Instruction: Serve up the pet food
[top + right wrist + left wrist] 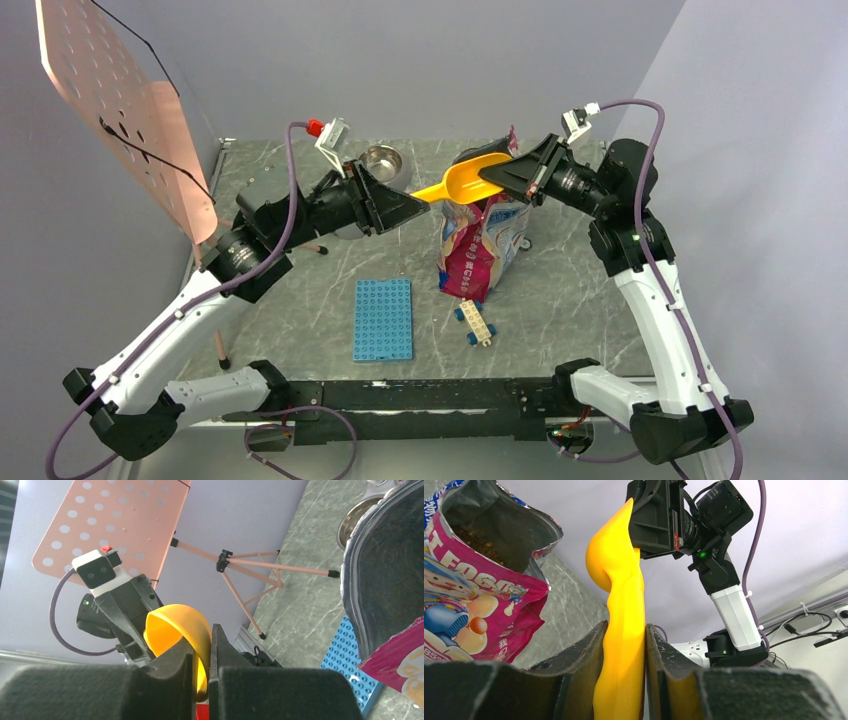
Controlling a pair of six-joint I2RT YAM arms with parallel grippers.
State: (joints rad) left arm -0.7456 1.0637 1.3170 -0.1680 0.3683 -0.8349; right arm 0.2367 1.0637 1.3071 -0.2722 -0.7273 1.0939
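The yellow scoop (465,180) is held in the air above the open pink, white and blue pet food bag (480,245), which stands upright mid-table. My left gripper (420,205) is shut on the scoop's handle (621,605). My right gripper (500,178) is shut on the rim of the scoop's cup (175,627). In the left wrist view dark-brown kibble (479,542) shows inside the bag's open mouth (469,595). I see no kibble in the scoop. The steel bowl (380,160) sits at the back, behind the left gripper.
A blue studded baseplate (383,320) lies in front of the bag, with a small white-and-blue brick piece (475,322) beside it. A pink perforated board on a tripod (120,100) stands at the far left. The table's back edge is close behind the bowl.
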